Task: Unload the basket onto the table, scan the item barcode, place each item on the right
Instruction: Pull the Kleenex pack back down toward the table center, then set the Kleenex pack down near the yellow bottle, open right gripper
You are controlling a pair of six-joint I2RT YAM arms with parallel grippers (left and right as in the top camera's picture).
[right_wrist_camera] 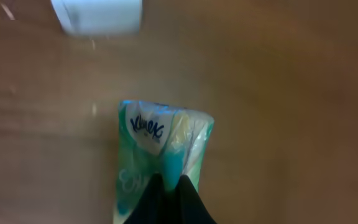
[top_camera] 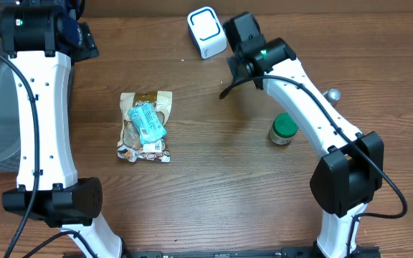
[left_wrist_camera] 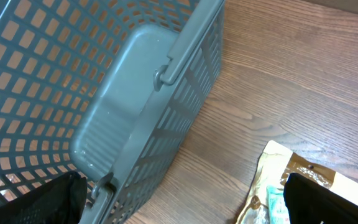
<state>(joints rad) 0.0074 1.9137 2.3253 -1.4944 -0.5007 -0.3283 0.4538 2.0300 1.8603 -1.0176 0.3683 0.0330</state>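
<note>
Looking from the left, I see my left claw (left_wrist_camera: 188,205) hanging released beside the grey basket (left_wrist_camera: 135,93), well apart from the work. On the desk (top_camera: 214,179) lies a snack bag (top_camera: 145,127). Further right, my right claw (right_wrist_camera: 166,193) is clenched on the Kleenex pack (right_wrist_camera: 160,143), whose long axis runs straight out from the claw. The white scanner (right_wrist_camera: 98,15) sits ahead, left of that line, near but apart. The right arm is nearer; I judge a short move back-right and down comes next.
</note>
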